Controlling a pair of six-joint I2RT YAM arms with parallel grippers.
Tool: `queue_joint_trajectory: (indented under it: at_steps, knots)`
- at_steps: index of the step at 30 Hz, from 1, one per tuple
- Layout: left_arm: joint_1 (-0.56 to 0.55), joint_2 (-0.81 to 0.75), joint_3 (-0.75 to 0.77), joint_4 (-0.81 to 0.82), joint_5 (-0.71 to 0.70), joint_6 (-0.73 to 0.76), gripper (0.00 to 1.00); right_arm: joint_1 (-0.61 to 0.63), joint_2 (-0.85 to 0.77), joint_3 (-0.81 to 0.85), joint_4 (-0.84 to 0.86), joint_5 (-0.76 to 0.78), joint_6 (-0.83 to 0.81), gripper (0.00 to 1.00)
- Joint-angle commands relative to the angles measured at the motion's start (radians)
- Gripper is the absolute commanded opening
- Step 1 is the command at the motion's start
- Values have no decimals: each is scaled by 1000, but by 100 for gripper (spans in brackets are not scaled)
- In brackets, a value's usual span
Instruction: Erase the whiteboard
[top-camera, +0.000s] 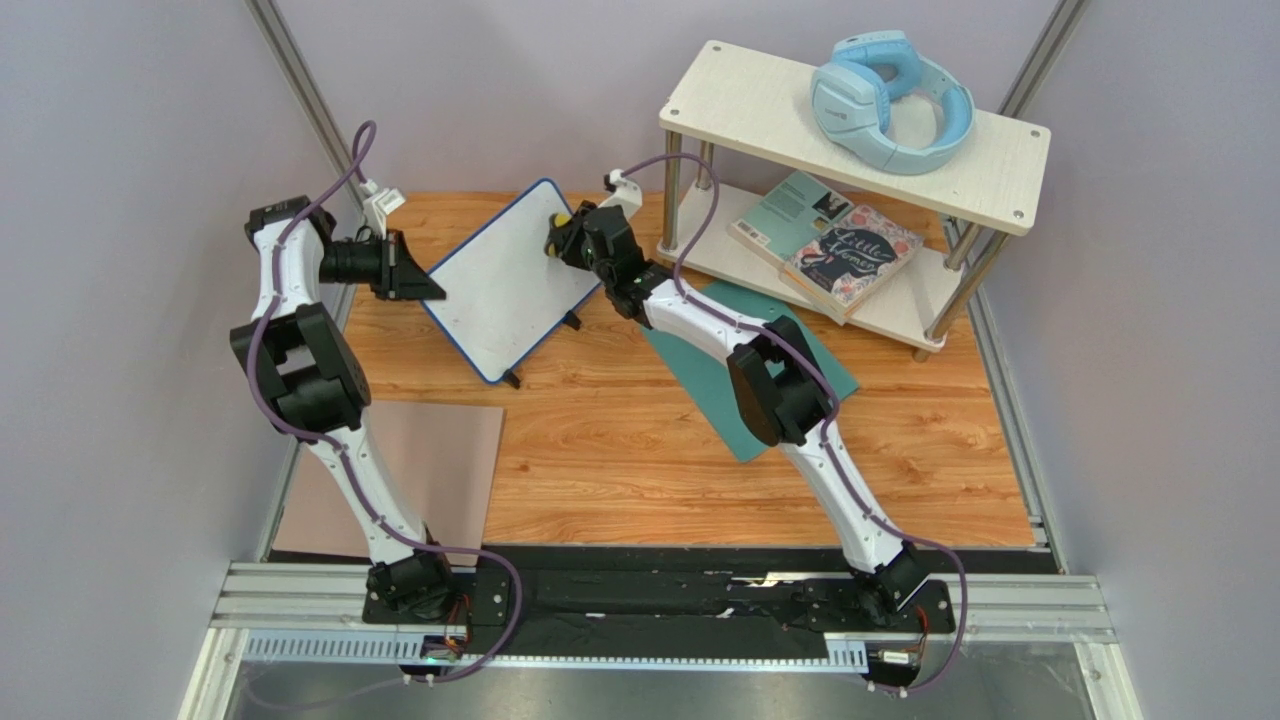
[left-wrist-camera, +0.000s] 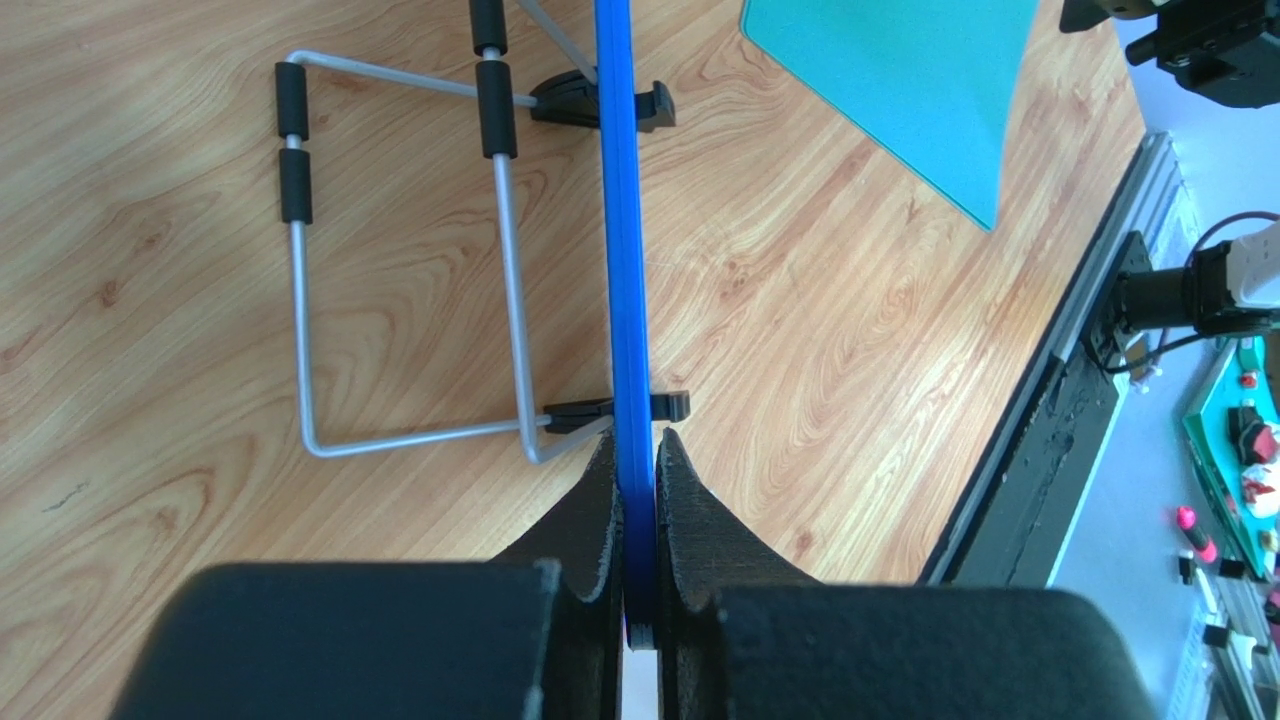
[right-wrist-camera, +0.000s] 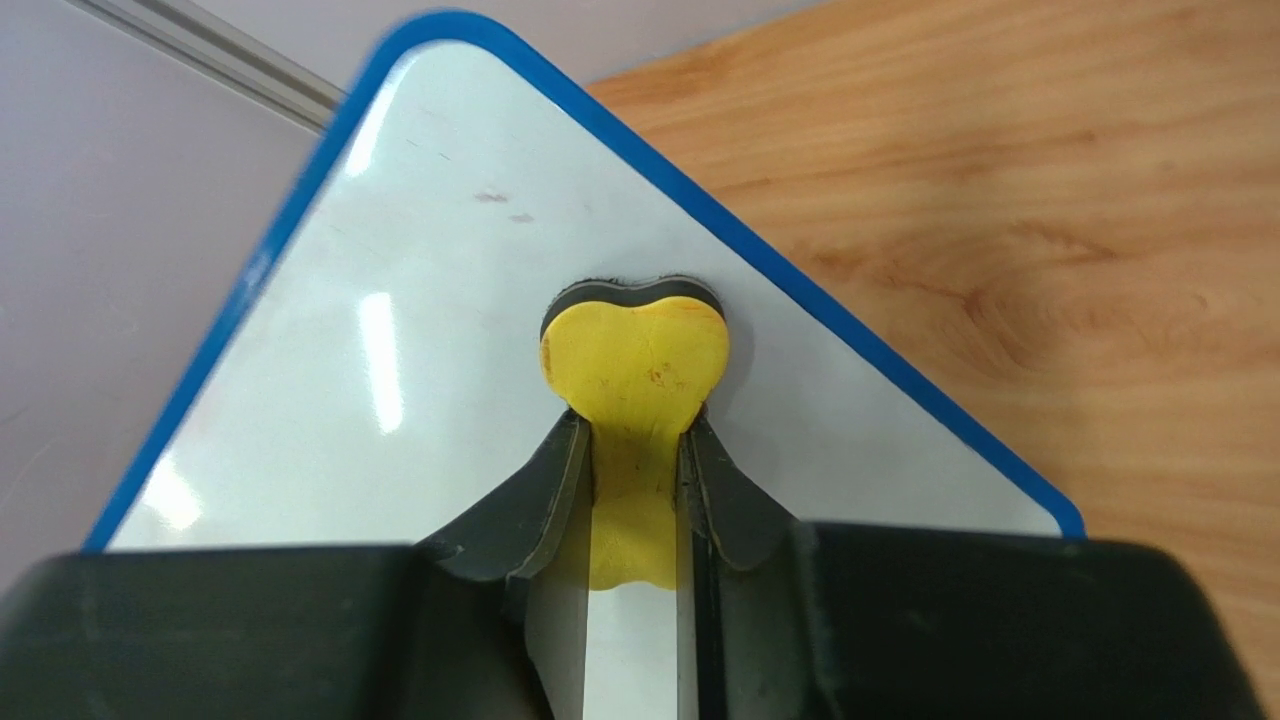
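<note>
- whiteboard (top-camera: 504, 285) stands tilted on its wire stand (left-wrist-camera: 406, 255) on the wood table (top-camera: 631, 450), at about 11 o'clock from table centre in the top view.
- left gripper (left-wrist-camera: 639, 450) is clamped on the board's blue rim at its 9 o'clock edge, steadying it.
- right gripper (right-wrist-camera: 636, 428) is pinched on a yellow eraser (right-wrist-camera: 636, 353), with the pad pressed to the white face near the board's 2 o'clock corner.
- step: wiping, looks late. surface reads nearly clean; only 2 faint smudges show at 11 o'clock from the eraser in the right wrist view.
- next: probably slide the pad toward 11 o'clock over those smudges, keeping it flat with steady pressure while the left holds firm so the board doesn't tip.
- teal sheet (top-camera: 699, 375) lies flat at the board's 4 o'clock, apart from it.
</note>
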Motion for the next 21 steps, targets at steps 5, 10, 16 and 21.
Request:
queue_joint_trajectory:
  at_steps: [5,10,16,21]
  knots:
    - [-42,-25,-1,-207,62,179,0,-5,-32,-210,-142,-68,178,0]
    - [-43,-30,-2,-210,67,183,0,-17,-29,-257,-140,-91,266,0]
    - [-42,-34,-5,-213,70,186,0,-16,-34,-276,-209,-74,298,0]
    - [-43,-31,-4,-210,75,182,0,-16,-57,-323,-235,-67,352,0]
